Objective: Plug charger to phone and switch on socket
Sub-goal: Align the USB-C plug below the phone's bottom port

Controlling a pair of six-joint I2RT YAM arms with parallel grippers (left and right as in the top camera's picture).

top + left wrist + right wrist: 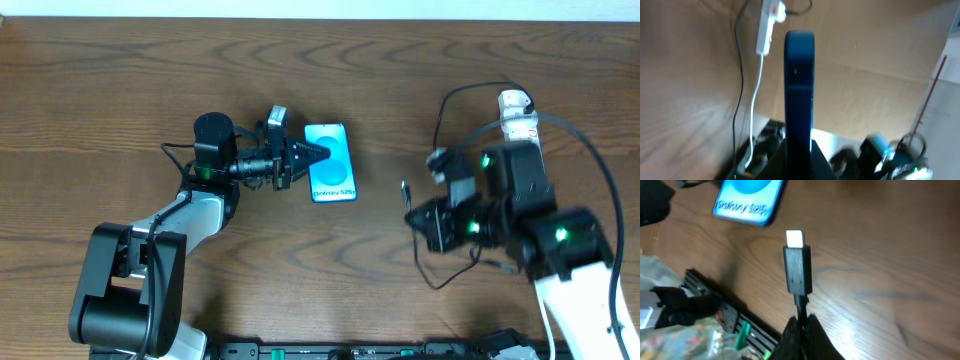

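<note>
My left wrist view is blurred, and the right arm hides only the near part of the socket (514, 104). The left end effector (316, 152) is clamped on the phone (331, 163). The right end effector (801, 327) pinches the charger (798, 272) behind its plug. The tip points to the back, right of the phone, well apart from it.

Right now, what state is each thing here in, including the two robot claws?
phone: screen lit, facing up, nothing plugged in.
charger: plug free, pointing to the back, right of the phone, not touching it.
socket: on or off, too small to tell.
left gripper: shut on the phone.
right gripper: shut on the charger behind its plug.
</note>
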